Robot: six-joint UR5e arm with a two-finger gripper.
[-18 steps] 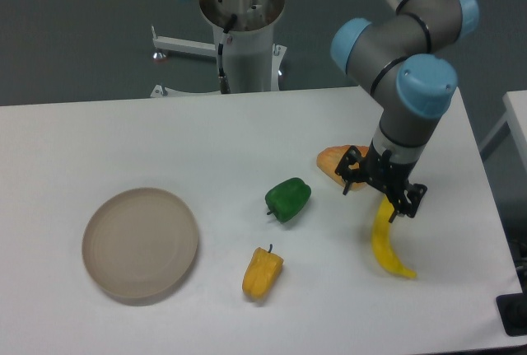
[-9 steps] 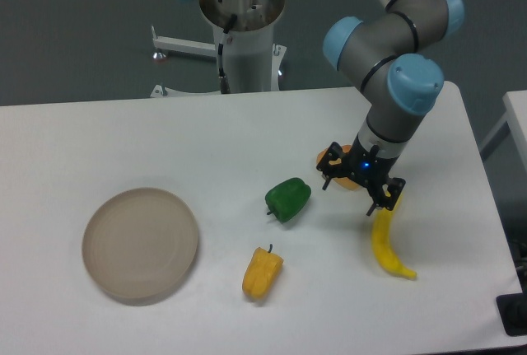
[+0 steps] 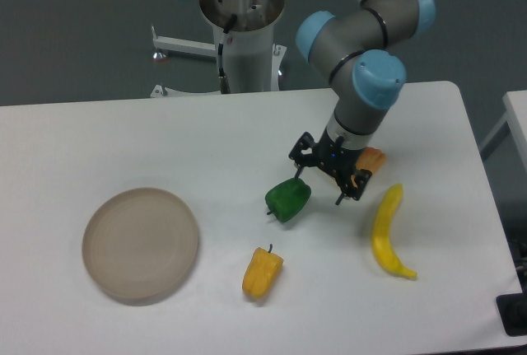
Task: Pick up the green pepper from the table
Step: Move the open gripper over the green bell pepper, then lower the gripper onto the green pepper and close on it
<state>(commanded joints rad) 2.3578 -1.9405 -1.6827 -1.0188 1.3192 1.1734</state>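
Smooth round beige plate (image 3: 140, 243) far left on the matte white bench (image 3: 99, 149). Lumpy yellow pepper (image 3: 263, 273), then glossy green pepper (image 3: 288, 199) mid-bench. Black gripper (image 3: 322, 179) just right of it, jaws apart, nothing held. Curved banana (image 3: 386, 232) rightmost.

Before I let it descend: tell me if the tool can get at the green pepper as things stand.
Probably yes. The tool hangs open just right of the green pepper, with nothing between them. The yellow pepper and banana lie apart from it on the table.
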